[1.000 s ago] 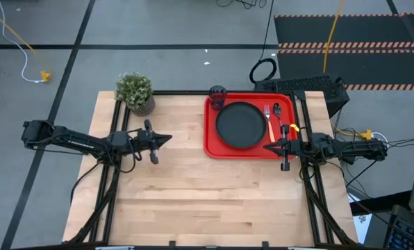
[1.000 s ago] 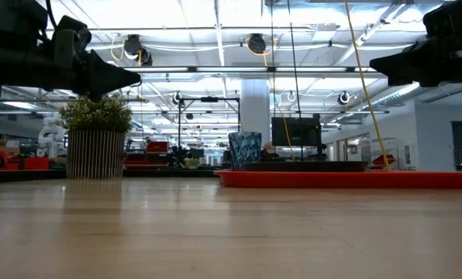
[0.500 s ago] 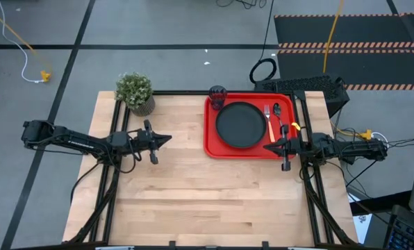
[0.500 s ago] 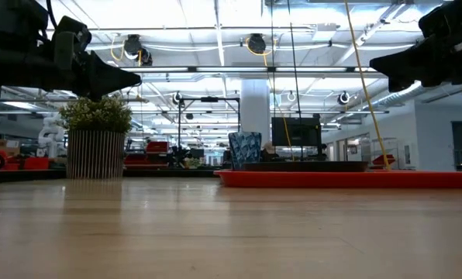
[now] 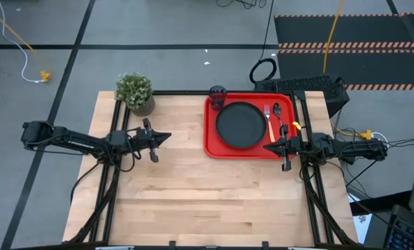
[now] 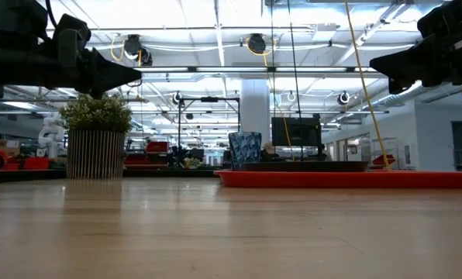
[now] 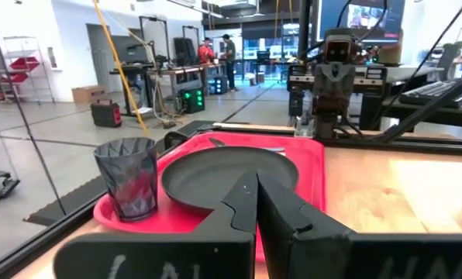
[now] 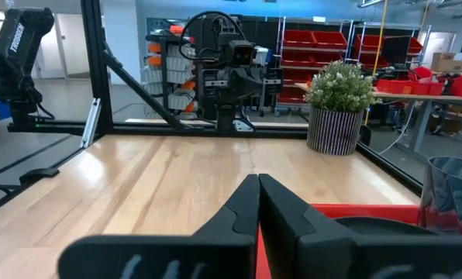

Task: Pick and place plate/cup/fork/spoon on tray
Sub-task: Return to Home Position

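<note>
Both claws, left claw (image 5: 167,137) and right claw (image 5: 267,146), hang pinched closed and empty above the pale wood-grain desk (image 5: 193,194), beside the glossy red tray (image 5: 210,142).

1. The high view is evenly and brightly lit from above; only short, soft shadows are cast on the table (image 5: 193,187) beneath both arms.
2. In the low view, strong backlight is given by ceiling lights (image 6: 254,40) across the upper half of the frame, so both grippers are reduced to dark silhouettes in the upper corners.
3. The nearest tabletop at the bottom of the low view is rendered blurred, with a pale sheen.
4. In the left wrist view, a washed-out glare patch is seen on the wood at right centre.
5. The close fingers at the bottom of both wrist views are rendered soft and out of focus.
</note>
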### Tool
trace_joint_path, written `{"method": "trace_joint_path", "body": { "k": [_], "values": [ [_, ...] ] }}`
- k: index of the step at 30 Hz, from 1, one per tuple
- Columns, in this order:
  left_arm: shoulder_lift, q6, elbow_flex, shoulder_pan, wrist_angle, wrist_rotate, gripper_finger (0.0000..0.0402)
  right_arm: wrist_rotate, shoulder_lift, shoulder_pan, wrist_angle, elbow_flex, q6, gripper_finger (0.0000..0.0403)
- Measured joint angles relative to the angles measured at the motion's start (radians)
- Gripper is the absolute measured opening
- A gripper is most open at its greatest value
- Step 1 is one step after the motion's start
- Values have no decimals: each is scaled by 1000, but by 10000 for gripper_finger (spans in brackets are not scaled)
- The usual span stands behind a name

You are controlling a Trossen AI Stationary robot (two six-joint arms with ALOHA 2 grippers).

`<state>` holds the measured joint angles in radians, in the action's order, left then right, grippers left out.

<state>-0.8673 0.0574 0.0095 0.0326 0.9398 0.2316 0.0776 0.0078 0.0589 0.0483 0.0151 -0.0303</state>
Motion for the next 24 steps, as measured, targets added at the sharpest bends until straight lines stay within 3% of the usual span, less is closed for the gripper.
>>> {"method": "trace_joint_path", "body": {
  "k": [15, 24],
  "values": [
    [13, 23, 1, 3, -55, -26, 2, 0, 0, 0, 0, 0, 1, 0],
    [163, 53, 1, 3, -114, -47, 2, 0, 0, 0, 1, 0, 1, 0]
  ]
}}
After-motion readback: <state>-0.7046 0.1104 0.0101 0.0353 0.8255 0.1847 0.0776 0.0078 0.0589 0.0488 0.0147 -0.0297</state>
